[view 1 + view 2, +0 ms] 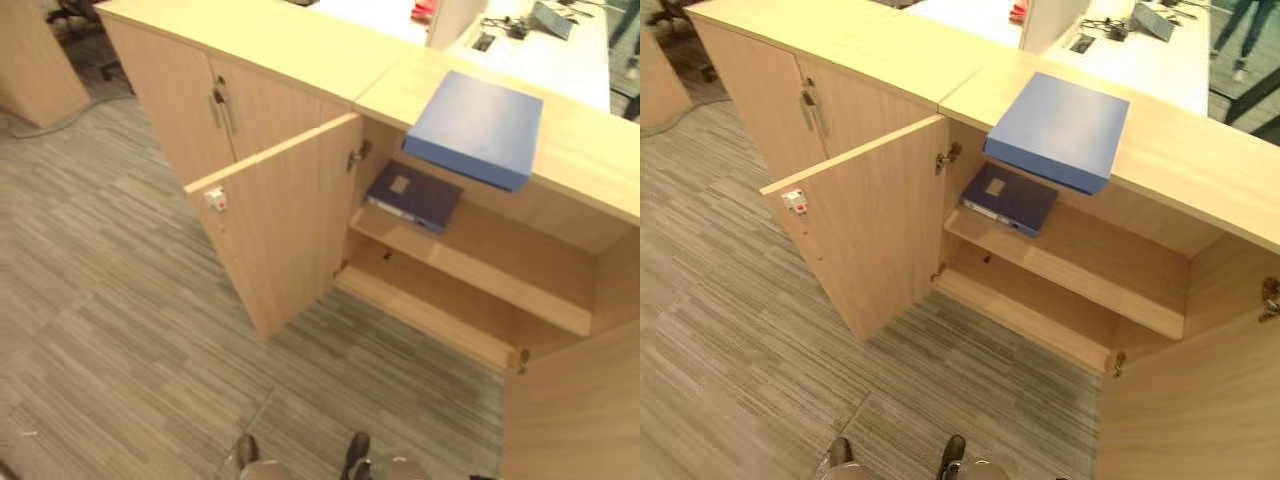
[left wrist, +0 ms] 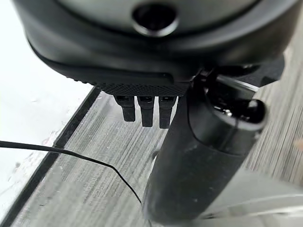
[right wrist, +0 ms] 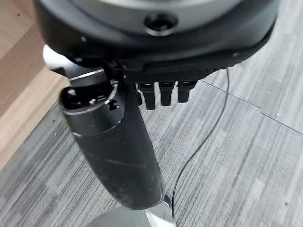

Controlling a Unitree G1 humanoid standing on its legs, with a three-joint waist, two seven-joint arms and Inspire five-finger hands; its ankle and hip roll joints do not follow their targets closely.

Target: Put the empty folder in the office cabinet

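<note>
The folder lies flat on the cabinet top at upper right of the head views, its whole near side jutting past the front edge. Below it a darker binder rests on the upper shelf, its far end visible under the top. The door stands wide. Over carpet, the left hand and right hand hang relaxed, holding nothing, their fingers largely cut off by the wrists.

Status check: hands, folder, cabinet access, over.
Left hand and right hand open, hanging over floor, holding nothing. Blue folder flat on cabinet top. Cabinet door open; darker binder lies on upper shelf.
</note>
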